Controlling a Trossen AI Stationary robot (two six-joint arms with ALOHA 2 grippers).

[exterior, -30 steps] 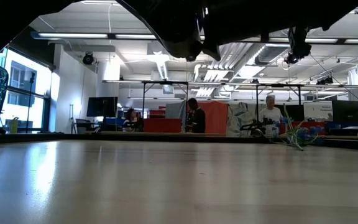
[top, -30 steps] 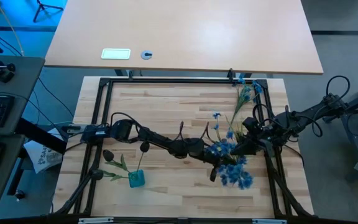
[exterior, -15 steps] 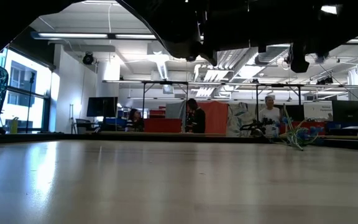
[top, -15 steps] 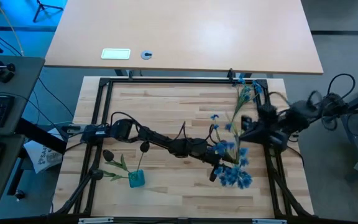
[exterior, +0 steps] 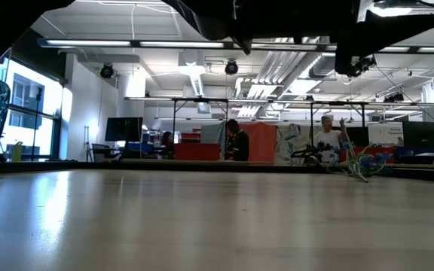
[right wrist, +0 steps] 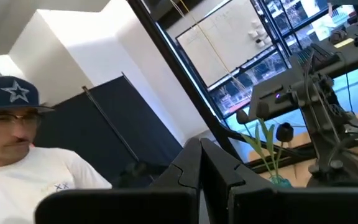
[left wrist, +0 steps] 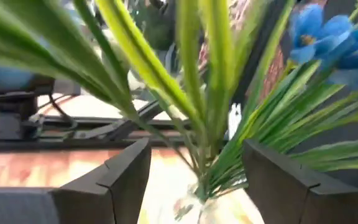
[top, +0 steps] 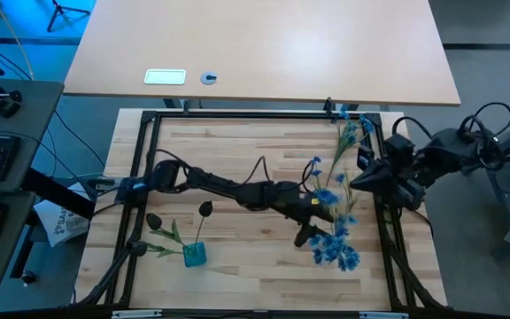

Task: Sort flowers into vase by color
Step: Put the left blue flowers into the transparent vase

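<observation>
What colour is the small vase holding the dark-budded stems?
Teal blue vase, clearest in the high view.

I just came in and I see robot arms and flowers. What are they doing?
The robot is handling artificial flowers. Its left hand is open around the green stems of the bright blue flowers, which seem to stand in a clear vase near the right side of the wooden table. Its right hand is shut, empty, at the table's right edge. A dark-budded leafy stem stands in the small teal glass vase.
</observation>
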